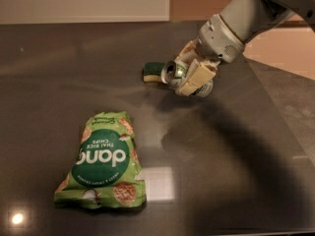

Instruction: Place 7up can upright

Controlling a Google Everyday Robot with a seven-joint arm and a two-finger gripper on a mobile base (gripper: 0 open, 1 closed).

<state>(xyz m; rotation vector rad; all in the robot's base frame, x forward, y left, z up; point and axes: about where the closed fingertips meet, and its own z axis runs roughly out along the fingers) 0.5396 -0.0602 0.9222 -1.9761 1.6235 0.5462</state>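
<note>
The 7up can point(175, 73) is a small silver can with a shiny metal end facing left. It lies on its side in my gripper point(189, 73), lifted above the dark table point(221, 171). The cream fingers point(196, 77) are shut around the can's body. The arm reaches in from the upper right. The can's label is mostly hidden by the fingers.
A green-topped yellow sponge point(153, 71) lies just left of the can, behind it. A green chips bag point(102, 161) lies flat at the front left. The table's right edge runs diagonally at the right, with a lower grey floor beyond it.
</note>
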